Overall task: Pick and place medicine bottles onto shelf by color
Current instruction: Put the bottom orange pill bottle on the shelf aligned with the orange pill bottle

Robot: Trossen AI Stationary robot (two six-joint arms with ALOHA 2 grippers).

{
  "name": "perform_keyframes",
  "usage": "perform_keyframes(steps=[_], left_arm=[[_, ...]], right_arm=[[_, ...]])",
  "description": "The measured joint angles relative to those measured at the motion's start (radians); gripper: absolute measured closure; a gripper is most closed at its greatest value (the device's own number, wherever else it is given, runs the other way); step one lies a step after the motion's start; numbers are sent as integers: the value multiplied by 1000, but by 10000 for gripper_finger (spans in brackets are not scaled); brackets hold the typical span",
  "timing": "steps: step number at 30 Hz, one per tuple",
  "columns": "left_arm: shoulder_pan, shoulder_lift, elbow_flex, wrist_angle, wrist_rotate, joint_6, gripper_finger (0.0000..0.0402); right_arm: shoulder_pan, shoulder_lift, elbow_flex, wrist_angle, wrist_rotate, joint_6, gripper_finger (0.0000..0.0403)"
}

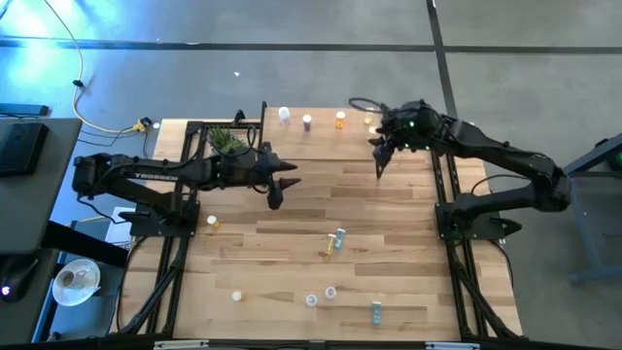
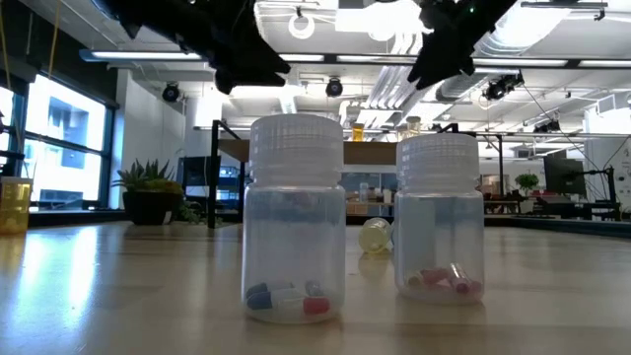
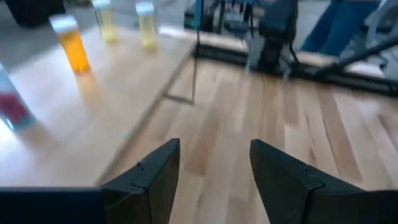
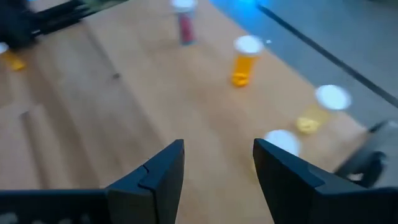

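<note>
Fingers of the left gripper (image 3: pixel 214 180) stand apart and empty above the table (image 1: pixel 389 209), just off the shelf's edge; the shelf (image 3: pixel 81 124) spreads ahead of them to one side, carrying an orange bottle (image 3: pixel 71 46), two yellow bottles (image 3: pixel 146 28) farther off and a red-filled bottle (image 3: pixel 12 106) at its near end. From overhead this gripper (image 1: pixel 277 190) hangs near the table's middle, beside a potted plant (image 1: pixel 228 141).

Fingers of the right gripper (image 4: pixel 217 180) also stand apart with nothing between them, poised over the shelf (image 4: pixel 124 99). A white-capped yellow bottle (image 4: pixel 283 143) stands just beside one fingertip, a second yellow bottle (image 4: pixel 320 109) a little beyond it, an orange bottle (image 4: pixel 244 62) ahead of the fingers, and a red bottle (image 4: pixel 185 22) farther still. Overhead, the right gripper (image 1: pixel 381 156) hovers by the shelf's end, with the row of bottles (image 1: pixel 307 121) along the table's far edge.

Other bottles lie scattered well clear of both sets of fingers: a teal bottle (image 1: pixel 337 238) on its side at mid-table, one (image 1: pixel 212 223) by the left arm's base, and several (image 1: pixel 330 292) along the near edge. At table height, two clear white-capped bottles (image 2: pixel 296 222) holding capsules stand side by side, another (image 2: pixel 375 235) tipped over behind them.
</note>
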Motion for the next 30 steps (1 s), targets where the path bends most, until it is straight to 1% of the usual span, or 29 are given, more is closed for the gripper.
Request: perform_keyframes(steps=[4,8,11,15,18,24,28,30], left_arm=[[-31,-25,0,-124,0,-50,218],[-71,-40,0,-241,-20,-100,218],[-108,-52,0,-334,-52,-148,218],[-164,-63,0,-443,-88,-217,218],[-212,-70,0,-503,-128,-271,218],[-323,-70,-3,-650,-201,-416,218],[-419,-69,-40,-675,-254,-553,218],[-468,-69,-54,-684,-261,-630,218]], right_arm=[[91,2,0,-28,7,34,219],[171,3,-38,0,19,60,219],[218,2,-70,34,71,93,219],[271,2,-94,37,157,133,219],[301,2,-95,41,197,154,219],[336,2,-95,83,220,165,219],[344,2,-95,91,220,163,219],[343,2,-95,92,220,163,219]])
